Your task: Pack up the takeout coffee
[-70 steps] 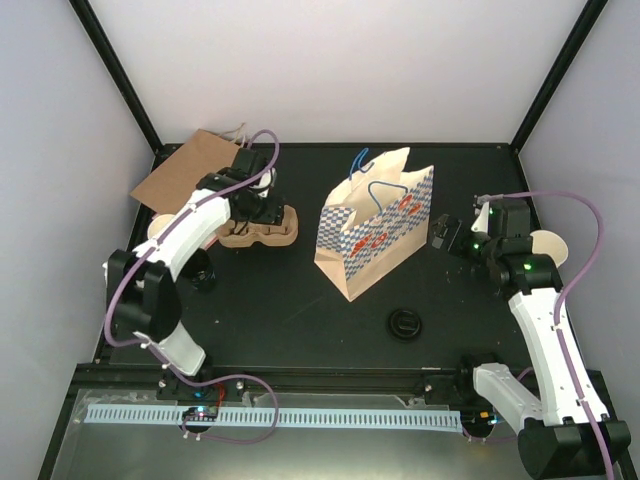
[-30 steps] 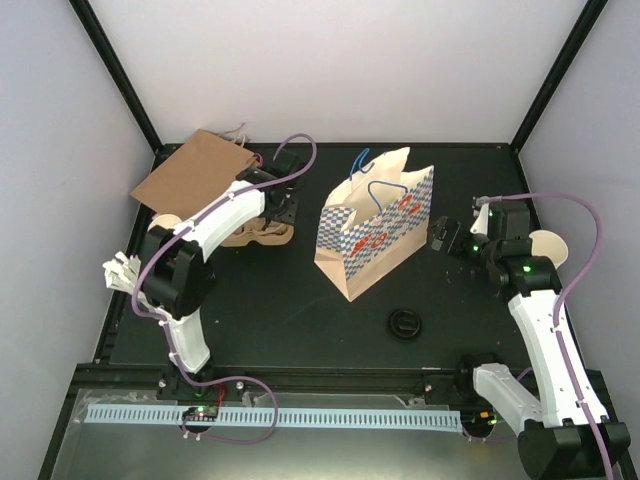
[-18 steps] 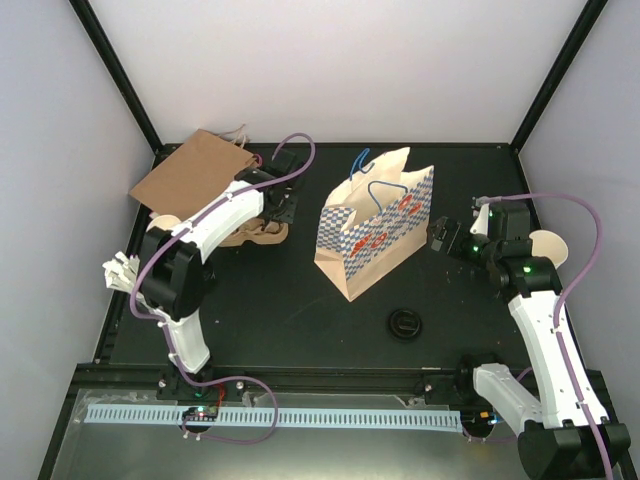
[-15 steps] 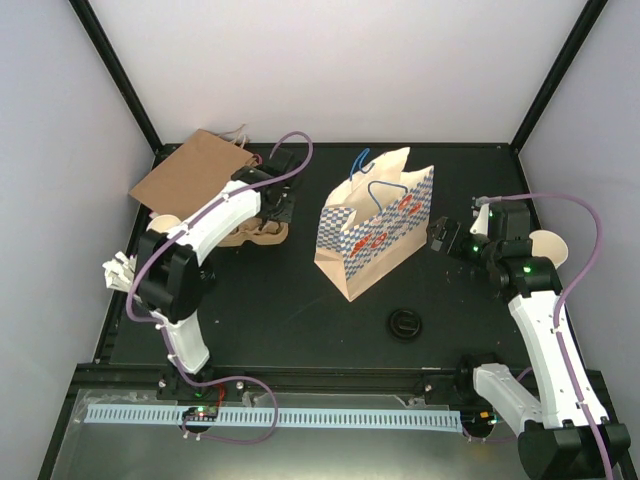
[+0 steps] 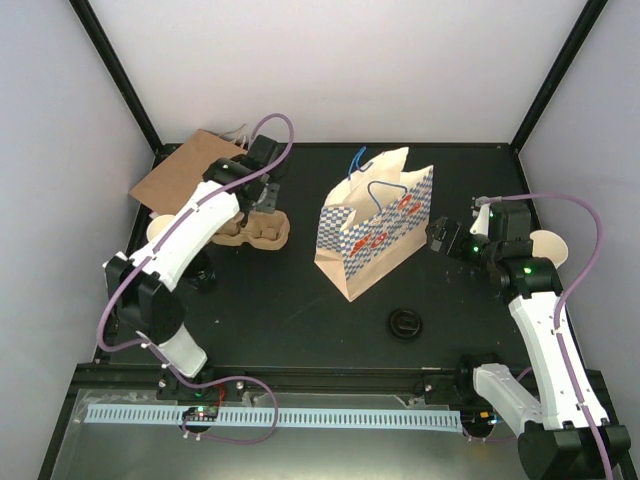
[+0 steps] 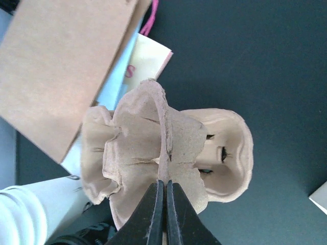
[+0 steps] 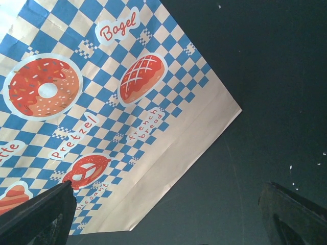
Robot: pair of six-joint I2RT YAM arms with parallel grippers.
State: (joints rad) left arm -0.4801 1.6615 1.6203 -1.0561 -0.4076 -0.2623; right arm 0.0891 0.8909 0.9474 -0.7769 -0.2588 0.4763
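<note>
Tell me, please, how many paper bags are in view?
2: a brown bag lying flat at the back left, and a blue-and-white checked bag standing near the middle.

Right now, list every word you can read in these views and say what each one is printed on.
"Bagel": on the checked paper bag, right wrist view.
"Pretzel": same bag.
"French bread": same bag.
"...oissant": same bag, its start hidden.
"...tte": same bag, cut off by the picture's edge.
Pink print on the cream slip, left wrist view: too little shows to read.
Top view: the bag's print is too small to read.
</note>
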